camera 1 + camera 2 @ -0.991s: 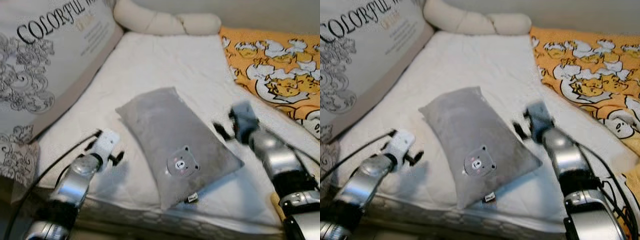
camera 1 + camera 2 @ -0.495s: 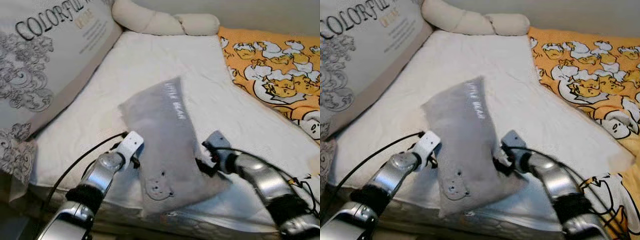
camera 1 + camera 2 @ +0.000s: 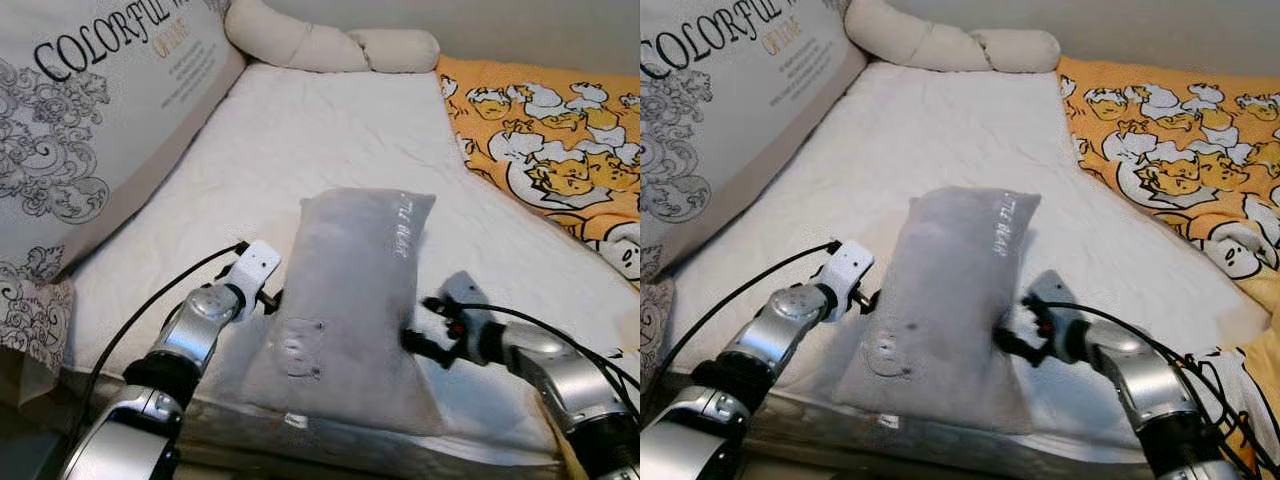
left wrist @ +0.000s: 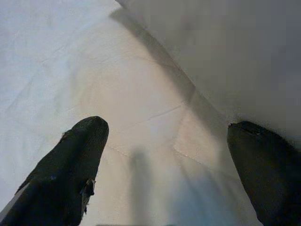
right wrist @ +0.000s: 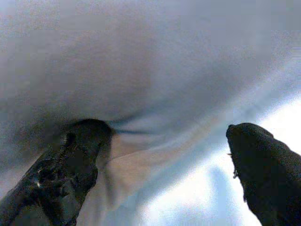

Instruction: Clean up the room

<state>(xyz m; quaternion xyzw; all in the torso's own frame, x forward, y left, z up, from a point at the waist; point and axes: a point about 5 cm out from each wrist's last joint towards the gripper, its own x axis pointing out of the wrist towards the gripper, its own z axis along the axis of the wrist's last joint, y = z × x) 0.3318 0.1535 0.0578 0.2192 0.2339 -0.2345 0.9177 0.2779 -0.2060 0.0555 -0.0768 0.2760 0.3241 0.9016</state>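
Note:
A grey pillow [image 3: 350, 290] with a small bear face and white lettering lies lengthwise near the front edge of the white mattress [image 3: 300, 140], its near end lying flat. My left gripper [image 3: 268, 296] presses against its left side, fingers spread open over the sheet, the pillow [image 4: 225, 47] beside one finger [image 4: 70, 174]. My right gripper [image 3: 420, 342] pushes into the pillow's right side, open, with one fingertip [image 5: 70, 160] dug into the grey fabric [image 5: 141, 56]. Neither gripper is clamped on the pillow; it sits squeezed between them.
A big printed cushion [image 3: 90, 130] leans along the left. A cream knotted cushion [image 3: 320, 45] lies at the head of the bed. An orange duck-patterned blanket [image 3: 550, 140] covers the right side. The mattress edge runs just in front of the pillow.
The pillow has swung from diagonal to nearly straight. Both grippers have closed in against its sides, the right one moving nearer and lower.

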